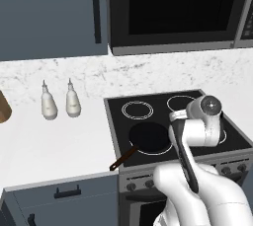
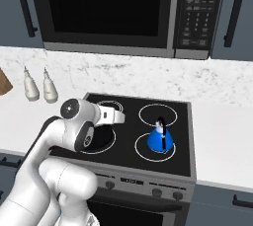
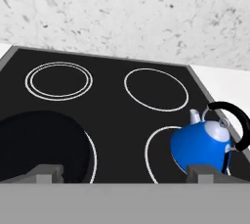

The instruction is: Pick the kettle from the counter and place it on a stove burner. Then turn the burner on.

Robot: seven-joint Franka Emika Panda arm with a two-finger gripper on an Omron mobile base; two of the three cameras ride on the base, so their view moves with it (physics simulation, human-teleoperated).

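The bright blue kettle (image 2: 160,139) with its black arched handle stands upright on the front right stove burner (image 2: 147,154), a single white ring on the black glass. In the hand view the kettle (image 3: 202,145) sits at the lower right, inside that burner's ring (image 3: 150,157). My gripper (image 3: 124,175) hovers above the front of the stove, left of the kettle and apart from it. It is open, its fingertips (image 3: 49,171) wide apart with nothing between them. The white marble counter (image 2: 222,131) flanks the stove on both sides.
A black pan (image 1: 148,137) covers the front left burner, its handle (image 1: 123,158) poking out over the stove's front left corner. Two white bottles (image 1: 49,102) (image 1: 73,100) stand on the left counter. Stove knobs (image 2: 109,184) line the front panel. A microwave (image 2: 108,10) hangs overhead.
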